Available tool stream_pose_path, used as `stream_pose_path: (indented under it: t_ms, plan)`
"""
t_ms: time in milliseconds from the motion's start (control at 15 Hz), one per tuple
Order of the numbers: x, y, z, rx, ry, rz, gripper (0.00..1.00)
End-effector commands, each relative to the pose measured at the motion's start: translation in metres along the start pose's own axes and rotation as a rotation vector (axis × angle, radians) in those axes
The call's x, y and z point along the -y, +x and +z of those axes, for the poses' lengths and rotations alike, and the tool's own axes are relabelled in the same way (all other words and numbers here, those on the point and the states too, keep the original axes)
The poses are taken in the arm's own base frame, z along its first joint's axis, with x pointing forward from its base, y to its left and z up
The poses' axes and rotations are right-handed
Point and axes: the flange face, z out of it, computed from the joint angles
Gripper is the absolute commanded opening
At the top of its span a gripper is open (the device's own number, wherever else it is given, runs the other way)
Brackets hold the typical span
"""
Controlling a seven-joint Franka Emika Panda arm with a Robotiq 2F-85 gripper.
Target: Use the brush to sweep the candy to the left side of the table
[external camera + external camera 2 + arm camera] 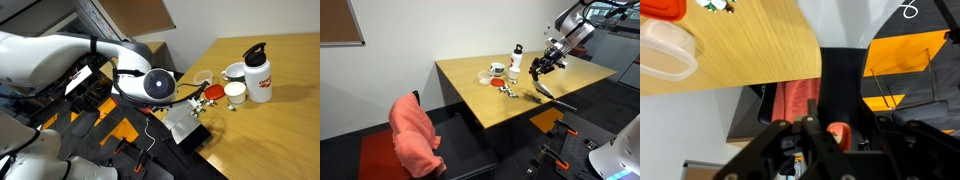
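My gripper is shut on the white handle of the brush. Its black bristles fan out away from the camera, past the table's edge. In both exterior views the gripper holds the brush well above the edge of the light wooden table, with the bristles pointing down over the edge. The candy is a small cluster on the table, apart from the brush. It also shows in an exterior view and at the top of the wrist view.
A white bottle with a black cap, a mug, a clear dish and a red round dish stand behind the candy. A pink cloth hangs on a chair by the table. Black and orange equipment lies on the floor.
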Motion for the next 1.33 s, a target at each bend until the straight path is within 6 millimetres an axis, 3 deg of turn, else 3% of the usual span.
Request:
stream_pose_path:
  t_ms: [0, 333, 867, 933, 1267]
  plan:
    - [0.027, -0.007, -0.006, 0.047, -0.077, 0.090, 0.16]
    - [0.039, -0.041, -0.001, 0.070, -0.223, 0.213, 0.16]
    - [0.025, -0.059, 0.014, -0.014, -0.408, 0.207, 0.16]
    - [0.012, -0.045, 0.003, -0.027, -0.414, 0.206, 0.16]
    - [-0.026, -0.030, -0.002, -0.047, -0.431, 0.146, 0.16]
